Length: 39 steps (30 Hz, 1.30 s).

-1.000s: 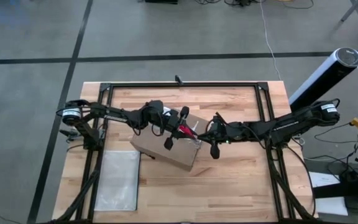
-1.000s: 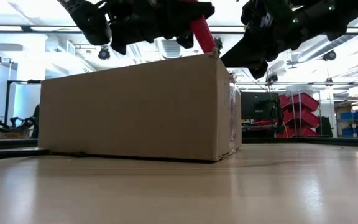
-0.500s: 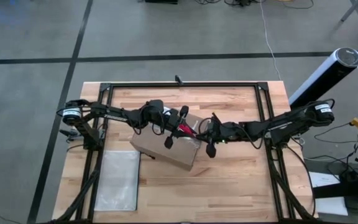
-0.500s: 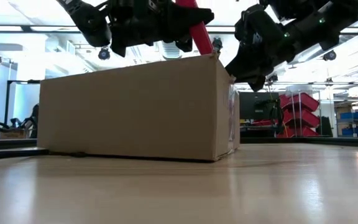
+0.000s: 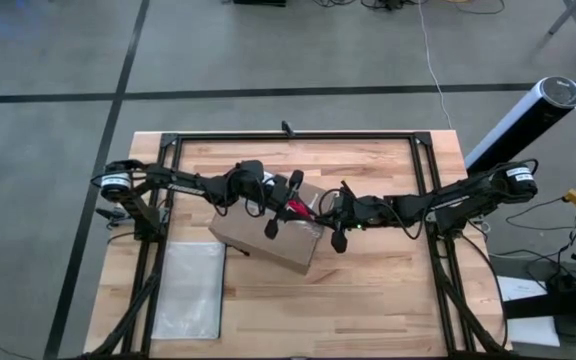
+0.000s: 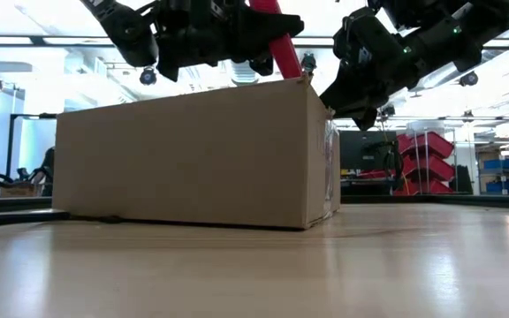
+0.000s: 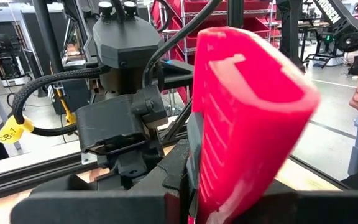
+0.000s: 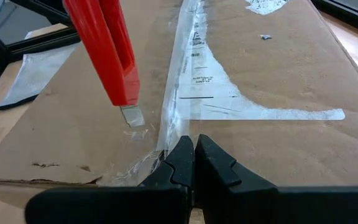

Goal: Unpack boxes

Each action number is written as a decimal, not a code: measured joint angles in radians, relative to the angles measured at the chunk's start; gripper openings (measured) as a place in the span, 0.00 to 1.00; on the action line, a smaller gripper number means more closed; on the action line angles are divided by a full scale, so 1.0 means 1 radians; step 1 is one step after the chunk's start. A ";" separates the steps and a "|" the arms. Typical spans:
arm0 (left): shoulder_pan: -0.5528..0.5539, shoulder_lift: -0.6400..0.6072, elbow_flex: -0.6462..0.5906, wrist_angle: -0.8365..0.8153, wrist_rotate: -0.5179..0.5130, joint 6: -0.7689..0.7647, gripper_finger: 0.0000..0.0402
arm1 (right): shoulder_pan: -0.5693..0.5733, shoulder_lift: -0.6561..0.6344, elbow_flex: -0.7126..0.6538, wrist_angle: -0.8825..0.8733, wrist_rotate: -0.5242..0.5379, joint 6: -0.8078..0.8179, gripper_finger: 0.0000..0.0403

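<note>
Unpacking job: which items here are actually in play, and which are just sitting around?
In play:
- cardboard box, tape seam along its top
- red utility knife, held by the left end effector, blade at the seam
- right end effector, shut, pressing on the box top

Lying about:
- translucent zip pouch, flat on the table beside the box

Grey floor (image 5: 268, 60) crossed by dark lines; red bins (image 6: 422, 159), possibly on shelving, behind.

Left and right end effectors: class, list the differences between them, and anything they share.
The left end effector grips the red utility knife; the right end effector holds nothing, its fingers pressed together. The left hangs above the cardboard box top; the right sits at the box's edge, by the clear tape seam. Both are dark and shut.
</note>
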 joint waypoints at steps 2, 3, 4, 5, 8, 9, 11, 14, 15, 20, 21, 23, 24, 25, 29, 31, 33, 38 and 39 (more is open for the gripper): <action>0.000 0.019 0.000 0.029 0.000 -0.003 0.08 | 0.000 0.000 0.000 0.000 0.000 0.001 0.00; 0.000 0.030 0.000 0.034 0.001 -0.005 0.08 | 0.000 0.000 0.000 0.000 0.000 0.001 0.00; 0.000 0.046 0.000 0.049 0.001 -0.011 0.08 | 0.000 0.000 0.000 0.000 0.000 0.001 0.00; 0.002 0.052 0.000 0.059 0.003 -0.016 0.08 | 0.000 0.000 0.000 -0.001 -0.001 0.002 0.00; 0.007 0.065 0.000 0.082 0.010 -0.030 0.08 | 0.000 0.000 0.000 -0.002 -0.002 0.004 0.00; 0.009 0.069 0.000 0.090 0.012 -0.034 0.08 | 0.000 0.000 0.000 -0.002 -0.003 0.004 0.00; 0.013 0.078 0.000 0.106 0.016 -0.043 0.08 | 0.000 0.000 0.000 -0.003 -0.004 0.005 0.00; 0.018 0.090 -0.001 0.130 0.022 -0.056 0.08 | 0.000 0.000 -0.001 -0.004 -0.005 0.007 0.00; 0.020 0.095 -0.001 0.137 0.024 -0.061 0.08 | 0.000 0.000 -0.001 -0.005 -0.006 0.008 0.00; 0.029 0.115 -0.001 0.177 0.035 -0.083 0.08 | 0.000 0.000 -0.001 -0.007 -0.008 0.010 0.00; 0.031 0.114 -0.001 0.178 0.038 -0.086 0.08 | 0.000 0.000 -0.001 -0.007 -0.008 0.011 0.00; 0.033 0.108 -0.001 0.178 0.045 -0.084 0.08 | 0.000 0.000 -0.001 -0.008 -0.008 0.011 0.00; 0.032 0.105 -0.001 0.178 0.049 -0.083 0.08 | 0.000 0.000 -0.001 -0.008 -0.008 0.010 0.00; 0.033 0.101 -0.001 0.178 0.049 -0.083 0.08 | 0.000 0.000 -0.001 -0.009 -0.008 0.010 0.00; 0.033 0.092 -0.001 0.168 0.051 -0.080 0.08 | 0.000 0.000 -0.001 -0.010 -0.008 0.009 0.00; 0.036 0.092 -0.001 0.142 0.057 -0.079 0.08 | 0.000 0.000 -0.001 -0.010 -0.008 0.008 0.00; 0.038 0.092 -0.001 0.111 0.058 -0.077 0.08 | 0.000 0.000 -0.001 -0.010 -0.008 0.008 0.00; 0.048 0.076 -0.001 0.038 0.060 -0.059 0.08 | 0.000 0.000 -0.001 -0.013 -0.008 0.008 0.00; 0.050 0.071 -0.001 0.024 0.060 -0.055 0.08 | 0.000 0.000 -0.001 -0.014 -0.007 0.008 0.00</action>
